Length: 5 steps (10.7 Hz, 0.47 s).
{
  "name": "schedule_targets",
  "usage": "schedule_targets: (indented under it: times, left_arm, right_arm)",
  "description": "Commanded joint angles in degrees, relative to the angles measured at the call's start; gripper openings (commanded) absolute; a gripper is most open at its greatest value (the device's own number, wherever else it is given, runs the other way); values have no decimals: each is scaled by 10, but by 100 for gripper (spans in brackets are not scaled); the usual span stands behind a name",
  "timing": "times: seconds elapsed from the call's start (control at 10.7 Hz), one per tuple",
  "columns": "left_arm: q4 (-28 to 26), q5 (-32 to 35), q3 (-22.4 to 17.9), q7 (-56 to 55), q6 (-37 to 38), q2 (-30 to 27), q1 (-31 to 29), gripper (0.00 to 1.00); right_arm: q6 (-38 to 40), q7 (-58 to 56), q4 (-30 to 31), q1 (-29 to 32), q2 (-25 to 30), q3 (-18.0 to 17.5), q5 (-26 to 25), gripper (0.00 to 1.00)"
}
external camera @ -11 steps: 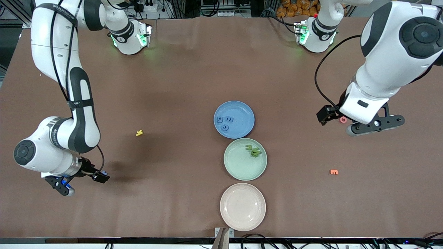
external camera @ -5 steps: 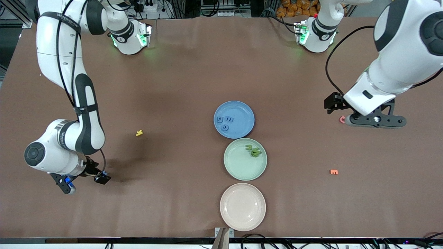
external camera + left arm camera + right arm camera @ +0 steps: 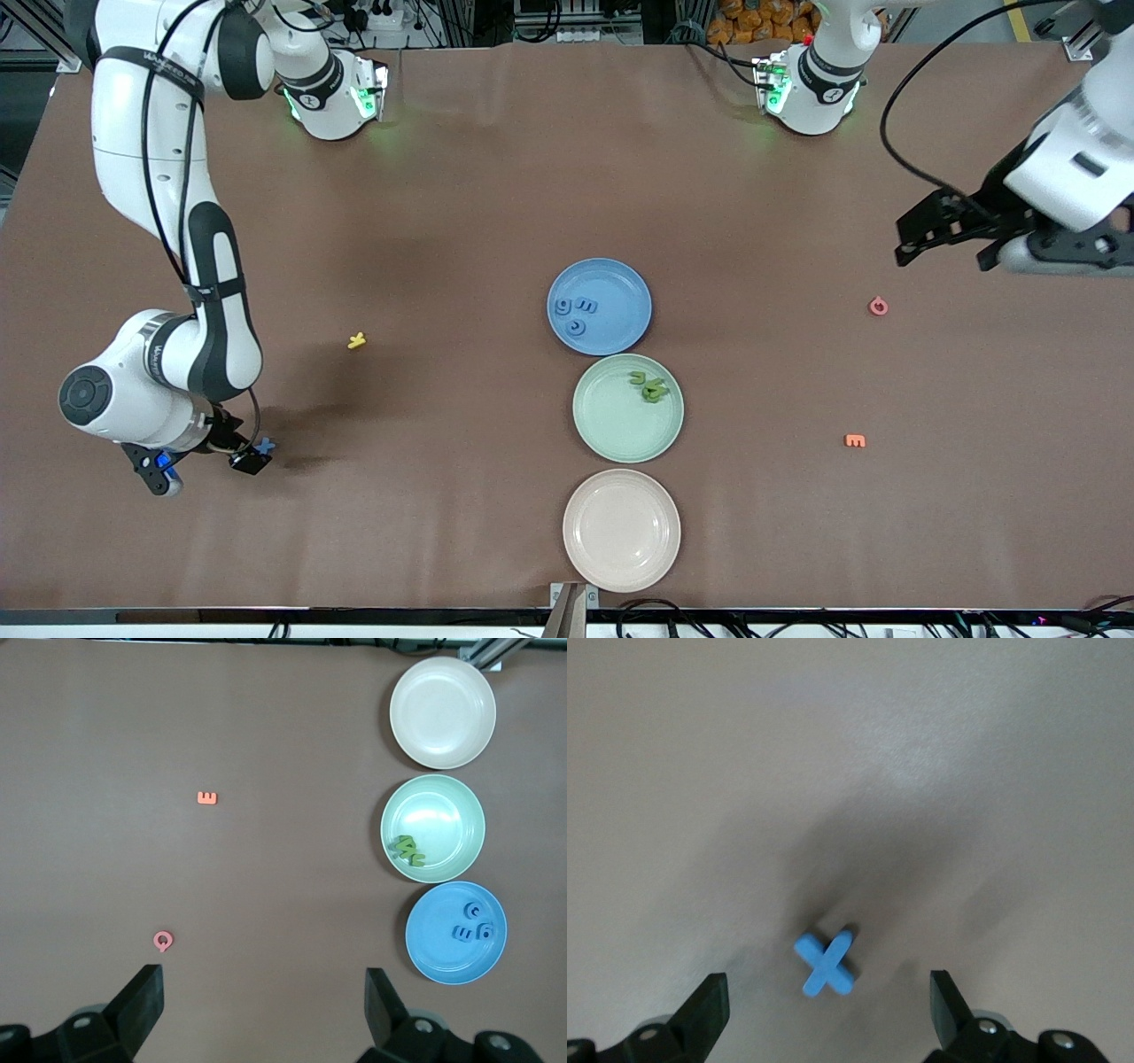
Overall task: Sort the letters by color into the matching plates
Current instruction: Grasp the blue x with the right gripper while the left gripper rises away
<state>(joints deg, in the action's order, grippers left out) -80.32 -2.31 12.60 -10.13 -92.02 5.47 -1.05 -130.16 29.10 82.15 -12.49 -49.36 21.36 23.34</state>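
right gripper (image 3: 824, 1014): my jaws gaped, low over blue X (image 3: 826, 962)
left gripper (image 3: 261, 1014): gaped, rose
risk: close flicks X away

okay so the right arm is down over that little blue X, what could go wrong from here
1. The blue X lies flat on the table and centred between the open right gripper's fingers, but closing might nudge it away rather than pinch it.
2. The blue plate touches the green plate, so a loose drop could land the X in the wrong one.
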Motion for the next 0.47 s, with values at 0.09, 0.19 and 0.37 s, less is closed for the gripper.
schedule_targets:
  times: [0.09, 0.19, 0.37]
  left_arm:
    - [-91, -19, 16, 7, -9, -89, -18, 100]
    - [-91, -18, 17, 4, -4, -90, -19, 100]
    - [-91, -14, 17, 6, 6, -86, -19, 100]
  right_arm:
    - [-39, 3, -9, 6, -26, -5, 5, 100]
    - [-52, 2, -7, 6, -30, -6, 4, 98]
    - [-54, 1, -6, 4, -30, -7, 3, 82]
